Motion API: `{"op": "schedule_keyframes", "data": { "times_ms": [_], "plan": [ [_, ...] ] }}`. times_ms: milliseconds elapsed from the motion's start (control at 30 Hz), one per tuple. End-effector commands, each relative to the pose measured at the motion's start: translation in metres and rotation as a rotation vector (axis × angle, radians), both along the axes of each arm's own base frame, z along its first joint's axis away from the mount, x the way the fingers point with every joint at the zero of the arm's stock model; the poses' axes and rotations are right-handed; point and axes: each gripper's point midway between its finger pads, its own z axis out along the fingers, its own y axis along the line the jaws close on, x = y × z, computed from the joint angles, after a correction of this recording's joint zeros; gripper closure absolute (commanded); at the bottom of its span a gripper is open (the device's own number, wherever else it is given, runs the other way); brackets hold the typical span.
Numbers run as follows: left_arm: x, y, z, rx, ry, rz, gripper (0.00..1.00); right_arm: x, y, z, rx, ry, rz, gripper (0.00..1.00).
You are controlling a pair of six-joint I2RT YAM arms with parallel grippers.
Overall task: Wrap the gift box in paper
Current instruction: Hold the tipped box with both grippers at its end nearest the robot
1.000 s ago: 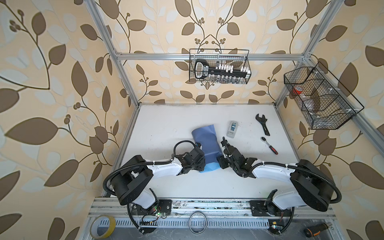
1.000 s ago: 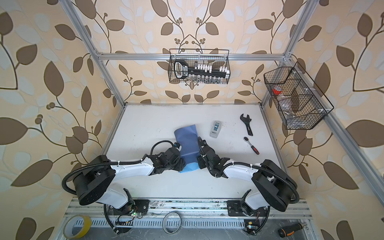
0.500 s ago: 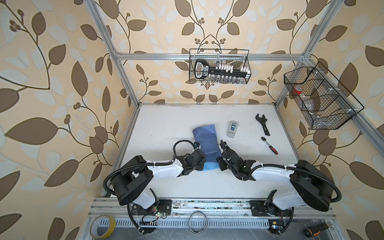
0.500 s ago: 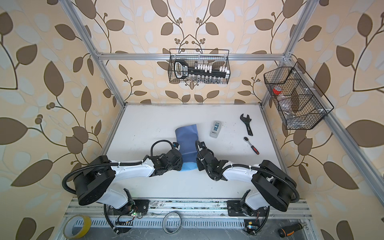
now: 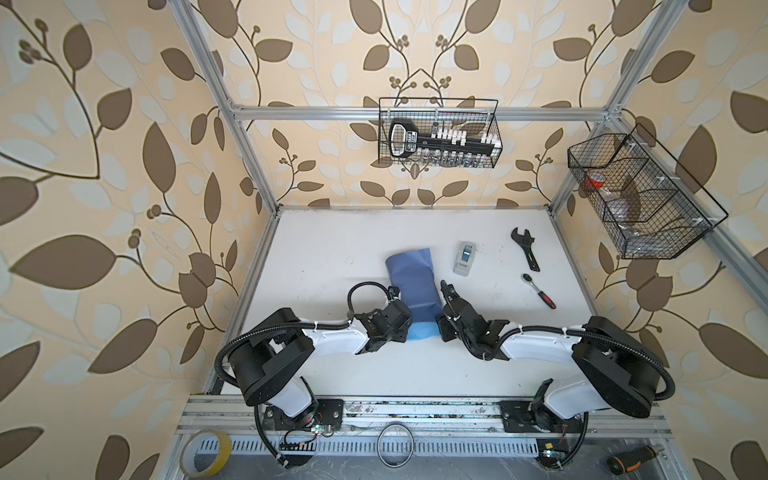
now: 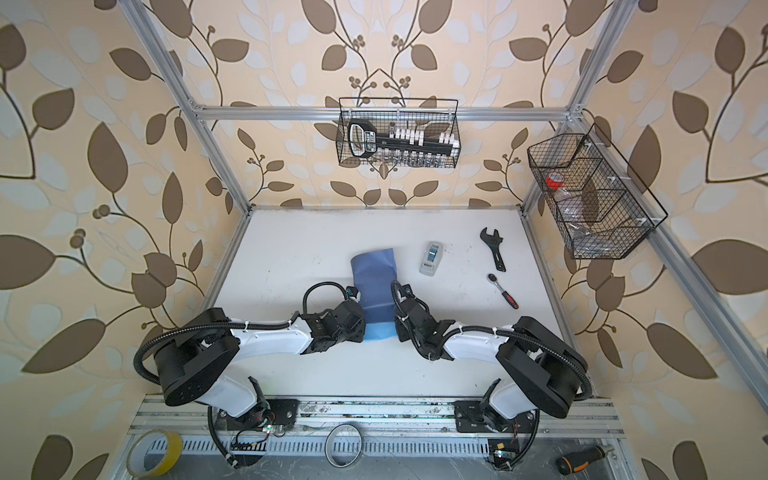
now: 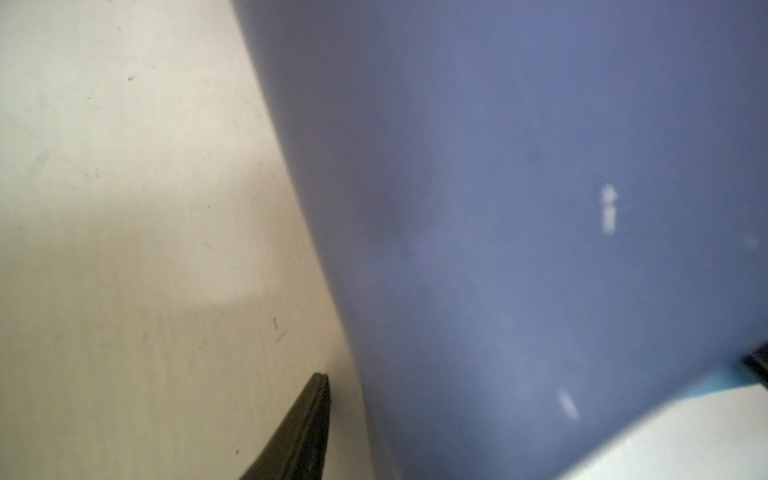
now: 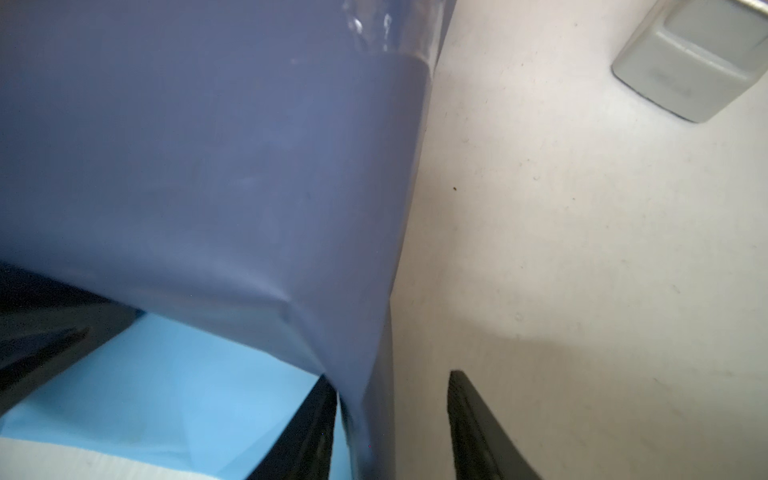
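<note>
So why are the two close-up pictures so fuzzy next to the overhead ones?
Left wrist view: the paper sits so near the lens that it blurs. Right wrist view: same blur, with glare at the paper's far end; the tape dispenser soft too. Both top views: sharp, evenly lit.

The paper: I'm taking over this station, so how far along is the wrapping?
Done: the paper is folded over, dark face out, into a raised sleeve; the gift box itself is hidden. In hand: the left gripper and right gripper flank its near end, the right one's jaws open astride the side fold. Left: the light-blue flap lies flat, not yet folded up, and the tape dispenser sits apart, untouched.
</note>
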Motion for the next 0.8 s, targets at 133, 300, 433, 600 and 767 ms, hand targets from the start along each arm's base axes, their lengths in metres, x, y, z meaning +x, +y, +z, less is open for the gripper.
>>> {"op": "schedule_keyframes", "data": {
  "times_ms": [133, 300, 433, 600, 767],
  "plan": [
    [-0.0044, 0.0006, 0.0001, -0.016, 0.004, 0.007, 0.59, -0.0014, -0.0017, -0.0055, -0.009, -0.013, -0.009, 0.61],
    [-0.0035, 0.0000, 0.0005, -0.025, 0.010, 0.025, 0.63, -0.0012, -0.0006, -0.0068, -0.003, -0.017, -0.032, 0.65],
    [-0.0032, -0.0016, -0.0014, -0.030, 0.025, 0.043, 0.67, -0.0010, -0.0022, -0.0076, 0.005, -0.015, -0.065, 0.68],
    [-0.0036, -0.0013, -0.0024, -0.033, 0.031, 0.063, 0.73, -0.0014, -0.0019, -0.0076, 0.014, -0.014, -0.094, 0.72],
    [-0.0029, -0.0023, -0.0032, -0.031, 0.033, 0.073, 0.77, -0.0012, -0.0041, -0.0088, 0.013, -0.013, -0.139, 0.76]
  ]
}}
